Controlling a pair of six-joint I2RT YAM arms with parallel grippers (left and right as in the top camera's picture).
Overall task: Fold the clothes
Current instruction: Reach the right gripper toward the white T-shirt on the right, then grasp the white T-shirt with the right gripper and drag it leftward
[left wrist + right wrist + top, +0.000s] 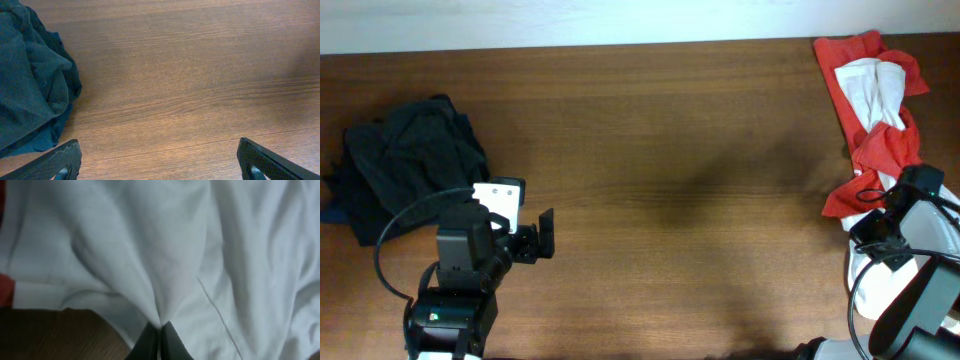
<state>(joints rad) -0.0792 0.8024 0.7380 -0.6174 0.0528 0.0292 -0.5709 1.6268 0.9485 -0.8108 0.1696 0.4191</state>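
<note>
Brown wooden table (670,200) all round, and the right gripper (160,332) is pinched tight on a ridge of white cloth (125,255) at the right edge, by the red garment (840,70), while the left gripper (546,236) hangs spread wide over bare wood just beside the dark heap (405,165) on the left. It all looks light, soft and floppy, so I'd go for a hem or corner. Count: one dark heap, one red garment, white cloth I can't split into pieces, two grippers.

Red-and-white clothes (868,85), dark pile (410,160), brown table (670,150)
</note>
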